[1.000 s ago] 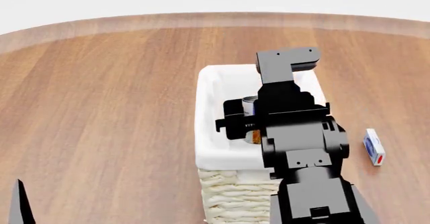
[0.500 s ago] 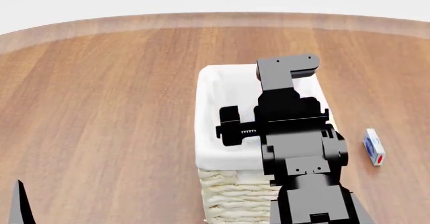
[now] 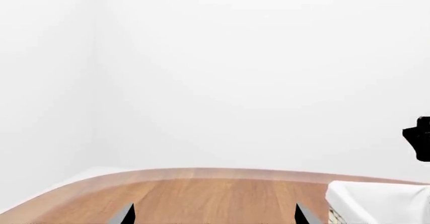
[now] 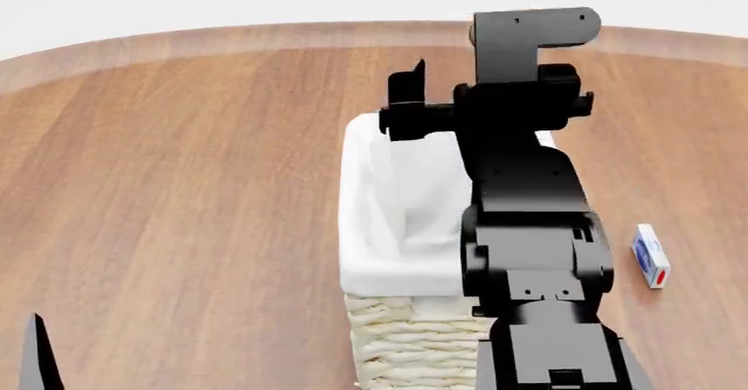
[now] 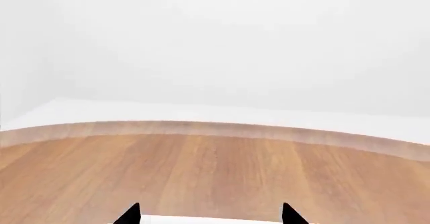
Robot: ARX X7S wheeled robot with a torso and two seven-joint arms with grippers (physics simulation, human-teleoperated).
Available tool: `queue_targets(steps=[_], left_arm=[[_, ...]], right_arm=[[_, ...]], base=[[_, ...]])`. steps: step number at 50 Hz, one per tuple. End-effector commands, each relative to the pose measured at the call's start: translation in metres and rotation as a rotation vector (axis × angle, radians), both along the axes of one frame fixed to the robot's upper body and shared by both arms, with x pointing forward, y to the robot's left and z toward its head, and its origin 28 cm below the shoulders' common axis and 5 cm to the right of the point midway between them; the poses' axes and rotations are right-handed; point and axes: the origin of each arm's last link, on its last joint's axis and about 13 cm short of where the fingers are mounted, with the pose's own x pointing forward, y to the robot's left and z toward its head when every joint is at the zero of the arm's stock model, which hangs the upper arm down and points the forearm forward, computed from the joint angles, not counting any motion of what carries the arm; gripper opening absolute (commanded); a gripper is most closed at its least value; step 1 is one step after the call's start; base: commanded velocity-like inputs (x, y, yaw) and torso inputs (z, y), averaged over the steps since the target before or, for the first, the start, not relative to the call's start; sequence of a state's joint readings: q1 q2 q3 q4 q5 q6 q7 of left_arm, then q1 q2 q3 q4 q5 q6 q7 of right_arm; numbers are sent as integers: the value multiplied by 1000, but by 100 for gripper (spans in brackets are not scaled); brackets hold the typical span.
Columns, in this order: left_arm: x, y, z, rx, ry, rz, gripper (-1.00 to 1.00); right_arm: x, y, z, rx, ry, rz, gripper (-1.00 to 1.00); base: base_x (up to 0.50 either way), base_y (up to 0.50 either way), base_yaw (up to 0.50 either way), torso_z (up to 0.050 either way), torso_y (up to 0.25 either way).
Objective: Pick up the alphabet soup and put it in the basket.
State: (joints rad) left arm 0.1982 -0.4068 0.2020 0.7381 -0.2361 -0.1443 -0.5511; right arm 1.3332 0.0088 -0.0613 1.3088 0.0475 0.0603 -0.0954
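Surface (image 4: pixel 175 171): wood-grain finish, warm brown, smooth, slight sheen, paler band along the curved edge. Basket (image 4: pixel 404 337): cream woven wicker, rough and ribbed; liner is white cloth, matt, soft folds over the rim. Right arm (image 4: pixel 526 223): black, hard-looking, matt with faint highlights. Small box (image 4: pixel 650 255): printed, smooth.

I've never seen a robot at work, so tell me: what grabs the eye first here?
A big black arm reaches up the middle over a cream wicker basket with white lining, its jaws spread and empty. All around lies a broad wooden table, with a small blue-and-white box beside the basket.
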Motion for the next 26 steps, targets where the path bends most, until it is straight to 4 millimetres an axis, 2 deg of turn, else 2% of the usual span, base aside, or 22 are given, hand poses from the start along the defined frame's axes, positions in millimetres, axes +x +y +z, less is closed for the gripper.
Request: queue_targets(steps=[1, 3, 6, 8, 14, 17, 23, 26], left_arm=[[0, -1, 0, 3, 2, -2, 100], [1, -1, -1, 3, 6, -3, 100], [0, -1, 0, 3, 5, -3, 100], [0, -1, 0, 2, 5, -2, 100], [0, -1, 0, 2, 3, -4, 100], [-1, -1, 1, 1, 2, -5, 100], [-1, -1, 1, 0, 1, -5, 100], [-1, -1, 1, 1, -1, -4, 100]], right_arm=[[5, 1, 26, 56, -263, -49, 100], [5, 3, 30, 25, -306, -50, 100], [-14, 4, 19, 8, -259, -41, 100], [-29, 7, 45, 13, -392, -30, 100], [-84, 9, 59, -4, -491, -7, 100], [-103, 9, 59, -8, -527, 1, 100], [-124, 8, 53, -52, -593, -17, 100], [-141, 9, 50, 14, -615, -7, 100]], base=[[0, 0, 0, 0, 0], [0, 0, 0, 0, 0], [0, 0, 0, 0, 0], [0, 0, 0, 0, 0], [0, 0, 0, 0, 0], [0, 0, 0, 0, 0], [0, 0, 0, 0, 0], [0, 0, 0, 0, 0]])
